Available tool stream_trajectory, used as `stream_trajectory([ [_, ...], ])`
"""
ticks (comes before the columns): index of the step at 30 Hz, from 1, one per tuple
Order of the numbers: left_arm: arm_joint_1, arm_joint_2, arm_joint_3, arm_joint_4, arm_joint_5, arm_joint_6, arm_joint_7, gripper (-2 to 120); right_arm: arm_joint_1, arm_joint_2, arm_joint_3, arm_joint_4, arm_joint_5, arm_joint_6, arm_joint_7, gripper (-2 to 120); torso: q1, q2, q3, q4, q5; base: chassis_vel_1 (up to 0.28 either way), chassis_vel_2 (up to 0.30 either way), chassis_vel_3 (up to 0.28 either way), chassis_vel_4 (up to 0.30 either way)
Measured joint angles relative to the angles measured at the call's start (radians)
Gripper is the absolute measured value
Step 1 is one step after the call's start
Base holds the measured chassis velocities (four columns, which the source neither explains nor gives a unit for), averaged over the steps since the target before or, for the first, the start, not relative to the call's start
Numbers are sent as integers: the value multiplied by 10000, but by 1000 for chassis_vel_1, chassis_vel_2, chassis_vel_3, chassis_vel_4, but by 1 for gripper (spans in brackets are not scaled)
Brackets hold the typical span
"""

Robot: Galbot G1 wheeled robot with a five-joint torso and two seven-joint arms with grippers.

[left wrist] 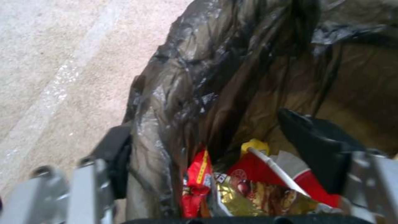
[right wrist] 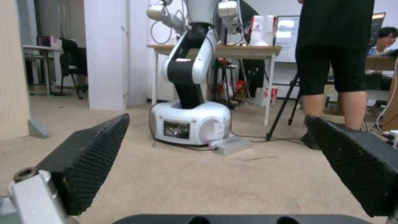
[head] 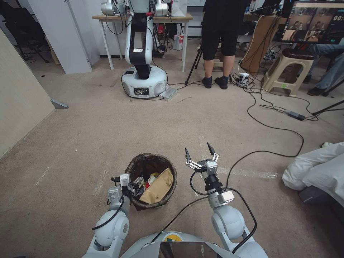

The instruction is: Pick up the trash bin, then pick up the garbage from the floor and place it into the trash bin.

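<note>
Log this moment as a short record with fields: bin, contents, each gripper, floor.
bin: trash bin with dark liner
contents: tan paper bag, red-and-white paper cup, gold snack wrapper, red wrapper
left gripper: opening around the trash bin's rim, one finger inside, one outside
right gripper: open, holding nothing, above bare carpet beside the bin
floor: carpet; black cable trailing to the robot's right

The head view looks forward and down across the beige carpet (head: 89,118). The left wrist view sits close over the brown-lined bin (left wrist: 232,77) — the right wrist view faces level toward the white wheeled robot (right wrist: 191,121), shared with the head view.
</note>
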Motion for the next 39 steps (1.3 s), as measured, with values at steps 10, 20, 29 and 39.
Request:
stream_trajectory([
  [10, -138, -47, -27, -222, 142, -708, 575, 100, -55, 74, -75, -41, -74, 108, -107, 100, 0, -1, -4, 4, 9, 0, 0, 0, 0],
  [20, -46, -10, -169, -500, 1608, -2556, 1424, 99, -71, 144, -46, -41, -129, 145, -43, 100, 0, 0, -5, 4, 11, 0, 0, 0, 0],
  [29, 199, -95, -522, -710, 3187, -5135, 1547, 99, -461, 506, 35, -18, -383, 429, 638, 100, 0, 1, -5, 3, 11, 0, 0, 0, 0],
  [39, 450, -30, -859, -409, 3350, -6074, 909, 99, -913, 671, 356, -28, -719, 818, 1100, 100, 0, 1, -5, 3, 11, 0, 0, 0, 0],
])
